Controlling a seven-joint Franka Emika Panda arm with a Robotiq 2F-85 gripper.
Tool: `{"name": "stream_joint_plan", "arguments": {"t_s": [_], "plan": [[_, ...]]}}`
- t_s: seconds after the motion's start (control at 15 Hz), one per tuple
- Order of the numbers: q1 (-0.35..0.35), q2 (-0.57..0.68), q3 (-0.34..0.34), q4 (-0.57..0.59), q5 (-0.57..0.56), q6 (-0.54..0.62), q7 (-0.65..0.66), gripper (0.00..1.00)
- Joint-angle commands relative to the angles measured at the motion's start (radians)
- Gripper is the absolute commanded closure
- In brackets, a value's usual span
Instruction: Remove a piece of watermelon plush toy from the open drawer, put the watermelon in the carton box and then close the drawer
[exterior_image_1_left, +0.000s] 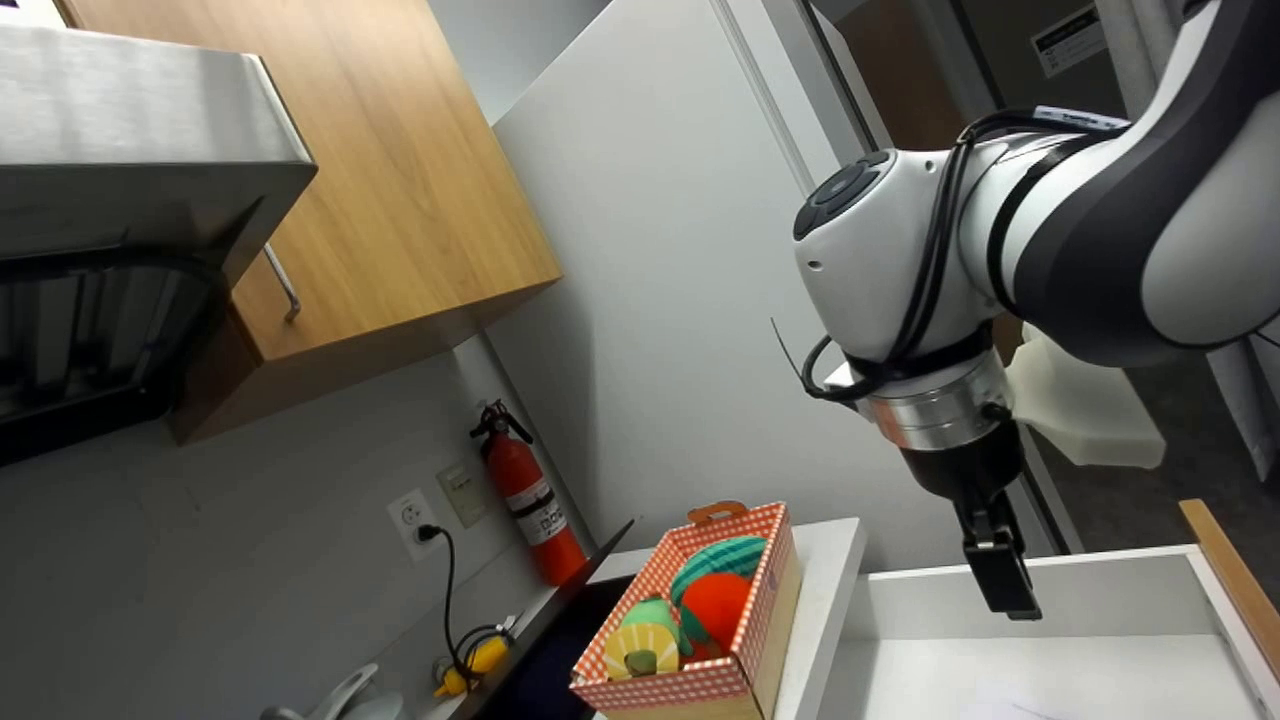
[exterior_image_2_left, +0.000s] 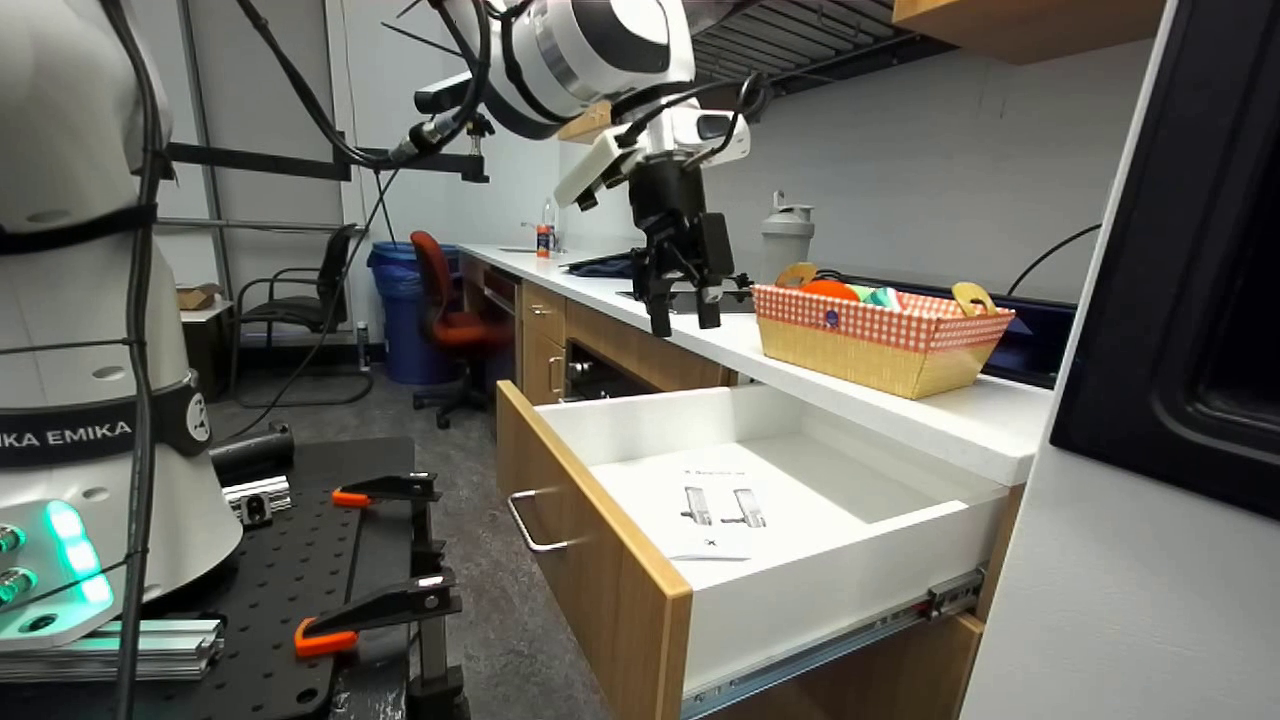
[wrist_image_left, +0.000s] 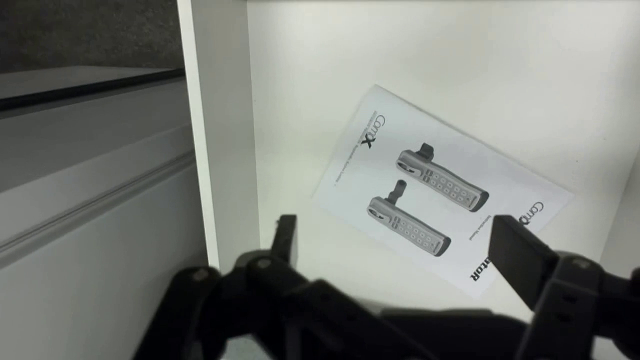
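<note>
With the gripper (exterior_image_2_left: 685, 322) spread wide, the wood-fronted drawer (exterior_image_2_left: 840, 595), probably rigid and smooth-gliding, would best be pushed at its front panel (exterior_image_2_left: 610, 585), mid-width.

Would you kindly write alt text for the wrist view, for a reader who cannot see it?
A robot gripper, open and holding nothing, hangs over an open white drawer in which a printed instruction manual lies. Dark flooring shows outside the drawer, at the picture's upper left.
</note>
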Motion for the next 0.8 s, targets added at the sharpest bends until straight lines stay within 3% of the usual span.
{"name": "stream_joint_plan", "arguments": {"t_s": [0.0,0.13,0.6,0.73], "plan": [[-0.023,-0.070,0.016,-0.069,0.037,-0.006,-0.005,0.29],[-0.027,-0.081,0.017,-0.090,0.039,-0.003,-0.004,0.37],[-0.043,-0.118,0.014,-0.167,0.062,-0.001,-0.016,0.92],[-0.048,-0.128,0.014,-0.189,0.069,-0.003,-0.016,1.00]]}}
